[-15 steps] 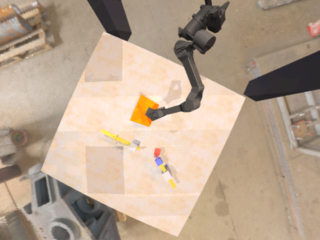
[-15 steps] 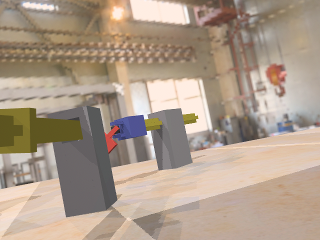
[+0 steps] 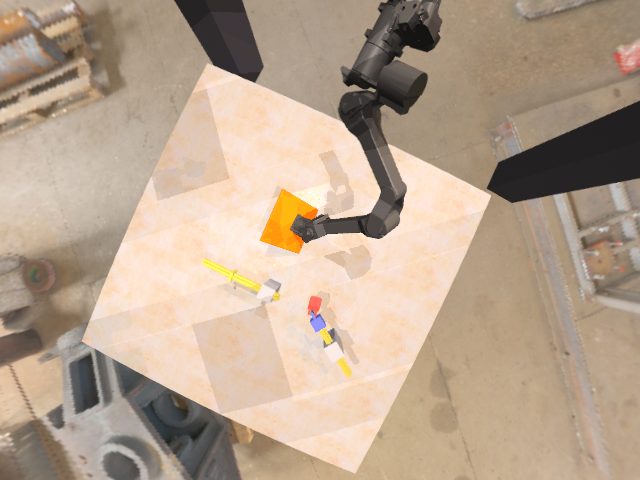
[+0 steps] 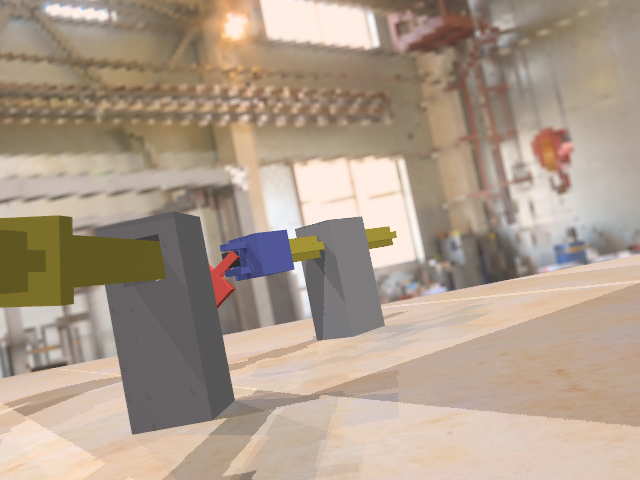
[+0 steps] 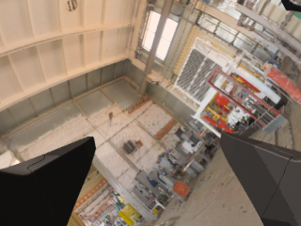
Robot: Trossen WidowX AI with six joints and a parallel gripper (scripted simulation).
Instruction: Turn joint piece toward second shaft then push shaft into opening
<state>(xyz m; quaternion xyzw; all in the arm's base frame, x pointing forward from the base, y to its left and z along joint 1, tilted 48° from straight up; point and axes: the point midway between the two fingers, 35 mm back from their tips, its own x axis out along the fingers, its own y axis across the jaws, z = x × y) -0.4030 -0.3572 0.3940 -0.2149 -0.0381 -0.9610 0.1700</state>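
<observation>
The red joint piece (image 3: 314,303) (image 4: 223,289) hangs from the blue hinge part (image 3: 317,323) (image 4: 268,254) and tilts downward in the exterior view, partly hidden there. The first yellow shaft (image 3: 344,366) (image 4: 305,248) passes through its grey block (image 3: 333,352) (image 4: 364,289). The second yellow shaft (image 3: 217,267) (image 4: 118,259) lies in the other block (image 3: 269,290) (image 4: 160,335); its near end sticks out a little, apart from the red piece. My gripper (image 3: 297,227) (image 5: 158,141) is open and empty, away from both shafts, beyond the table's edge. The wrist view shows neither joint nor shafts.
An orange square (image 3: 276,219) lies beneath the arm's base in the top view. The pale table (image 3: 170,232) carries both blocks. The second shaft has a wider collar (image 3: 232,275) (image 4: 66,260). Dark posts stand beyond two table edges.
</observation>
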